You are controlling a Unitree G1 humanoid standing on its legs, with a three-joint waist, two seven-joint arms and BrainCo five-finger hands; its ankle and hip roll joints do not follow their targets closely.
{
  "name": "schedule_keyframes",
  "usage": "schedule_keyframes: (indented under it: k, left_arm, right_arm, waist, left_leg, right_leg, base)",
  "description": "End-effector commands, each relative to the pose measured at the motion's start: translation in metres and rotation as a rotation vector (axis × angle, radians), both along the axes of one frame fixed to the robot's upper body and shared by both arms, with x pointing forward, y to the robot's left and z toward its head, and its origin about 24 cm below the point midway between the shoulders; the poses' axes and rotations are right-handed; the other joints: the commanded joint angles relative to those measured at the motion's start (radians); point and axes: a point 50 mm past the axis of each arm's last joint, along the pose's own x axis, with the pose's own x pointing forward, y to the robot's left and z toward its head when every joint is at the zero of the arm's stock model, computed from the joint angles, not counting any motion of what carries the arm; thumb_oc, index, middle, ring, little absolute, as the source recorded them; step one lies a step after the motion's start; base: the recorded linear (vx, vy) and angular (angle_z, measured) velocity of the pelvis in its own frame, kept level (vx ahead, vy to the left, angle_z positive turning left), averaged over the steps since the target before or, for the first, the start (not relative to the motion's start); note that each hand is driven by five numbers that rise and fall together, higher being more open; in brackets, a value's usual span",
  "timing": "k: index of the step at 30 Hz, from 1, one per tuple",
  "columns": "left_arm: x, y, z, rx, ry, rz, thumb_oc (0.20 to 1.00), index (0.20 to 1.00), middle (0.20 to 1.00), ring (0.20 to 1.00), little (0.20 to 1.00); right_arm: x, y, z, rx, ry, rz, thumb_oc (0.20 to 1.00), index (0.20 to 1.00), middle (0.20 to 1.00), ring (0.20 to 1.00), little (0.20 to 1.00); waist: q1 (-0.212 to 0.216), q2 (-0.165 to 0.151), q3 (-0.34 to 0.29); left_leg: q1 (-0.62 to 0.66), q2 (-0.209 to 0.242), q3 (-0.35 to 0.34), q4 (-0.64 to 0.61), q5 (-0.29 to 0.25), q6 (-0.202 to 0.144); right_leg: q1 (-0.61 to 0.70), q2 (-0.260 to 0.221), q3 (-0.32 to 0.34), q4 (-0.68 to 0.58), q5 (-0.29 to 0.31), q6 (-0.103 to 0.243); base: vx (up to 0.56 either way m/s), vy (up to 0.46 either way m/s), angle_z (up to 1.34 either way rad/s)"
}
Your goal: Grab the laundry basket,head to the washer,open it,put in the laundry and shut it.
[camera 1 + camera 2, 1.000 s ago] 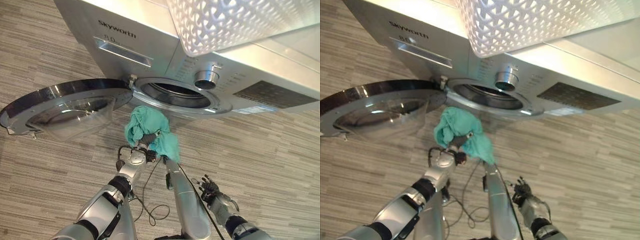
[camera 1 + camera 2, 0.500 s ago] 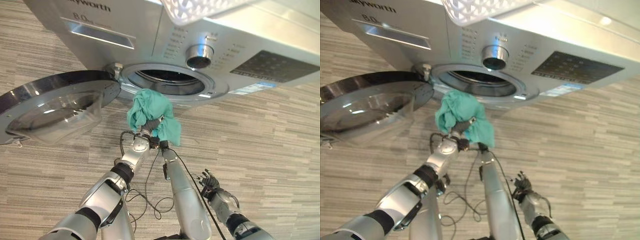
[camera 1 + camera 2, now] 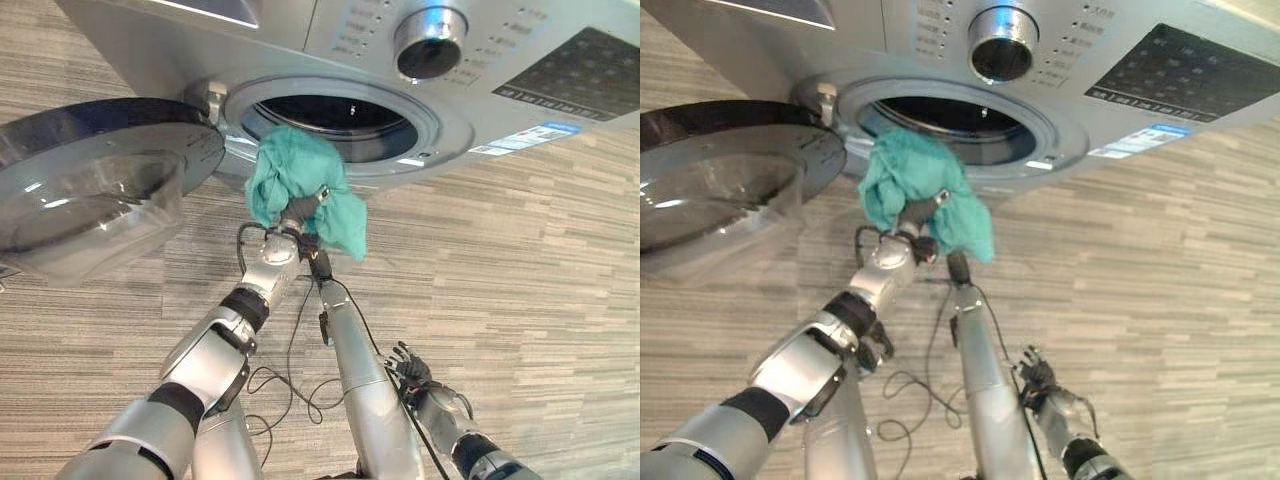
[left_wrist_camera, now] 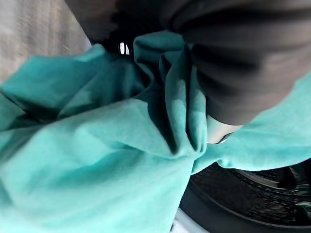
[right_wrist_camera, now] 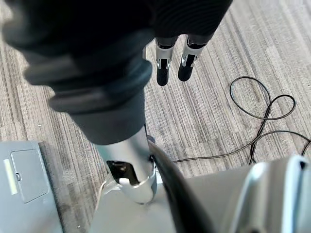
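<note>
From the eye views, the left hand [image 3: 300, 212] has carried the teal cloth [image 3: 290, 180] across to the washer's drum opening [image 3: 330, 115], fingers clenched on the bundle, so loading looks about to begin. The door [image 3: 95, 185] hangs open beside the opening. The basket has slipped out of frame.

In the left wrist view, cloth [image 4: 97, 145] hides the fingers.

In the right wrist view, the right hand [image 5: 175, 65] hangs idle with relaxed fingers, far below the washer.
</note>
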Motion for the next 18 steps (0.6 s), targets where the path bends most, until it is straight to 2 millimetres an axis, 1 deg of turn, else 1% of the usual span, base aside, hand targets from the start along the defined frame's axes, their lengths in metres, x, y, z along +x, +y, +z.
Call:
schedule_keyframes:
  k: [1,2,3,5,6,7,8,9,10,11,12,13,14,15,16,17,18]
  left_arm:
    - [0.005,0.001,0.047,-0.101,-0.152,0.019,0.200,0.200,0.200,0.200,0.200]
    - [0.006,0.005,0.054,-0.113,-0.170,0.027,0.200,0.200,0.200,0.200,0.200]
    - [0.007,0.011,0.073,-0.131,-0.226,0.044,0.200,0.200,0.200,0.200,0.200]
    - [0.005,0.010,0.091,-0.159,-0.283,0.035,0.200,0.200,0.200,0.200,0.200]
    - [0.003,0.014,0.114,-0.249,-0.348,0.035,0.200,0.200,0.200,0.200,0.200]
    - [0.003,0.019,0.128,-0.305,-0.378,0.042,0.200,0.200,0.200,0.200,0.200]
    - [0.003,0.019,0.129,-0.306,-0.379,0.042,0.200,0.200,0.200,0.200,0.200]
    - [0.004,0.044,0.167,-0.297,-0.454,0.126,0.200,0.200,0.200,0.200,0.200]
    - [0.004,0.045,0.169,-0.298,-0.457,0.126,0.200,0.200,0.200,0.200,0.200]
    - [0.002,0.060,0.194,-0.236,-0.506,0.184,0.200,0.200,0.200,0.200,0.200]
    - [-0.005,0.075,0.225,-0.209,-0.570,0.232,0.200,0.200,0.200,0.200,0.200]
    - [-0.021,0.095,0.267,-0.274,-0.660,0.265,0.200,0.200,0.200,0.200,0.200]
    - [-0.029,0.103,0.281,-0.300,-0.695,0.276,0.200,0.200,0.200,0.200,0.200]
    - [-0.032,0.103,0.289,-0.304,-0.708,0.264,0.200,0.200,0.200,0.200,0.200]
    - [-0.030,0.110,0.287,-0.258,-0.687,0.285,0.256,0.256,0.256,0.256,0.256]
    - [-0.030,0.110,0.287,-0.258,-0.686,0.284,1.000,1.000,1.000,1.000,1.000]
    - [-0.028,0.109,0.284,-0.212,-0.671,0.285,1.000,1.000,1.000,1.000,1.000]
  right_arm:
    - [-0.028,-0.011,-0.011,0.003,0.037,-0.025,1.000,1.000,1.000,1.000,1.000]
    - [-0.027,-0.010,-0.010,0.004,0.027,-0.017,1.000,1.000,1.000,1.000,1.000]
    - [-0.025,-0.011,-0.006,0.001,-0.001,-0.012,1.000,1.000,1.000,1.000,1.000]
    - [-0.022,-0.008,-0.001,0.001,-0.033,0.003,1.000,1.000,1.000,1.000,1.000]
    - [-0.022,-0.007,0.002,-0.004,-0.053,0.025,1.000,1.000,1.000,1.000,1.000]
    - [-0.022,-0.005,0.004,0.004,-0.071,0.035,1.000,1.000,1.000,1.000,1.000]
    - [-0.021,-0.005,0.004,0.004,-0.072,0.035,1.000,1.000,1.000,1.000,1.000]
    - [-0.016,-0.010,0.013,0.004,-0.125,0.052,1.000,1.000,1.000,1.000,1.000]
    - [-0.015,-0.010,0.013,0.004,-0.128,0.053,1.000,1.000,1.000,1.000,1.000]
    - [-0.011,-0.016,0.020,-0.014,-0.162,0.066,1.000,1.000,1.000,1.000,1.000]
    - [-0.005,-0.019,0.027,-0.025,-0.202,0.076,1.000,1.000,1.000,1.000,1.000]
    - [-0.002,-0.028,0.036,-0.047,-0.247,0.064,1.000,1.000,1.000,1.000,1.000]
    - [0.000,-0.030,0.040,-0.051,-0.262,0.051,1.000,1.000,1.000,1.000,1.000]
    - [0.001,-0.033,0.042,-0.056,-0.270,0.034,1.000,1.000,1.000,1.000,1.000]
    - [0.000,-0.037,0.042,-0.065,-0.269,0.016,1.000,1.000,1.000,1.000,1.000]
    - [0.000,-0.037,0.042,-0.065,-0.270,0.015,1.000,1.000,1.000,1.000,1.000]
    - [-0.002,-0.040,0.041,-0.079,-0.262,0.008,1.000,1.000,1.000,1.000,1.000]
  waist:
    - [-0.021,0.021,-0.042]
    - [-0.021,0.018,-0.041]
    - [-0.024,0.014,-0.038]
    - [-0.032,0.011,-0.032]
    - [-0.047,0.002,-0.031]
    - [-0.057,-0.005,-0.033]
    - [-0.058,-0.004,-0.033]
    - [-0.085,-0.018,-0.050]
    - [-0.086,-0.019,-0.048]
    - [-0.098,-0.022,-0.058]
    - [-0.109,-0.023,-0.061]
    - [-0.124,-0.018,-0.073]
    - [-0.127,-0.010,-0.076]
    - [-0.127,0.002,-0.076]
    - [-0.125,0.011,-0.078]
    - [-0.125,0.012,-0.078]
    - [-0.121,0.018,-0.079]
  left_leg:
    - [0.063,0.034,-0.140,-0.030,-0.099,0.028]
    - [0.062,0.040,-0.139,-0.031,-0.101,0.029]
    - [0.068,0.051,-0.138,-0.046,-0.100,0.030]
    - [0.078,0.066,-0.138,-0.062,-0.097,0.025]
    - [0.089,0.087,-0.133,-0.077,-0.093,0.015]
    - [0.091,0.099,-0.133,-0.079,-0.093,0.009]
    - [0.091,0.100,-0.133,-0.079,-0.094,0.009]
    - [0.098,0.129,-0.128,-0.099,-0.091,-0.008]
    - [0.098,0.129,-0.127,-0.100,-0.090,-0.009]
    - [0.100,0.141,-0.125,-0.110,-0.088,-0.017]
    - [0.097,0.152,-0.125,-0.120,-0.082,-0.028]
    - [0.095,0.164,-0.135,-0.147,-0.066,-0.048]
    - [0.094,0.166,-0.139,-0.157,-0.058,-0.055]
    - [0.091,0.168,-0.144,-0.171,-0.048,-0.061]
    - [0.093,0.171,-0.145,-0.180,-0.038,-0.065]
    - [0.092,0.171,-0.146,-0.182,-0.037,-0.066]
    - [0.095,0.172,-0.146,-0.194,-0.028,-0.070]
  right_leg:
    - [0.000,0.000,-0.038,-0.024,-0.088,0.003]
    - [-0.003,0.007,-0.037,-0.027,-0.086,0.003]
    - [-0.008,0.021,-0.036,-0.035,-0.084,0.004]
    - [-0.013,0.031,-0.035,-0.041,-0.085,0.003]
    - [-0.021,0.046,-0.036,-0.041,-0.089,0.000]
    - [-0.025,0.055,-0.039,-0.041,-0.091,0.000]
    - [-0.026,0.056,-0.038,-0.041,-0.091,-0.001]
    - [-0.036,0.072,-0.042,-0.051,-0.089,0.001]
    - [-0.037,0.073,-0.041,-0.051,-0.088,0.001]
    - [-0.042,0.076,-0.044,-0.059,-0.087,0.002]
    - [-0.048,0.078,-0.049,-0.067,-0.085,0.002]
    - [-0.051,0.080,-0.061,-0.086,-0.085,0.006]
    - [-0.052,0.080,-0.065,-0.092,-0.085,0.007]
    - [-0.055,0.076,-0.075,-0.093,-0.085,0.006]
    - [-0.054,0.074,-0.079,-0.096,-0.085,0.005]
    - [-0.054,0.074,-0.080,-0.097,-0.085,0.005]
    - [-0.053,0.073,-0.084,-0.100,-0.084,0.004]
  base:
    - [0.04,-0.059,-0.29]
    - [0.06,-0.095,-0.34]
    - [0.07,-0.103,-0.39]
    - [0.08,-0.117,-0.32]
    - [0.07,-0.125,-0.24]
    - [0.06,-0.100,-0.15]
    - [0.06,-0.089,-0.11]
    - [0.04,-0.057,-0.13]
    - [0.07,-0.082,-0.19]
    - [0.05,-0.065,-0.23]
    - [0.10,-0.138,-0.23]
    - [0.09,-0.138,-0.21]
    - [0.09,-0.148,-0.17]
    - [0.05,-0.090,-0.11]
    - [0.03,-0.066,-0.01]
    - [0.02,-0.040,0.05]
    - [0.02,-0.012,0.10]
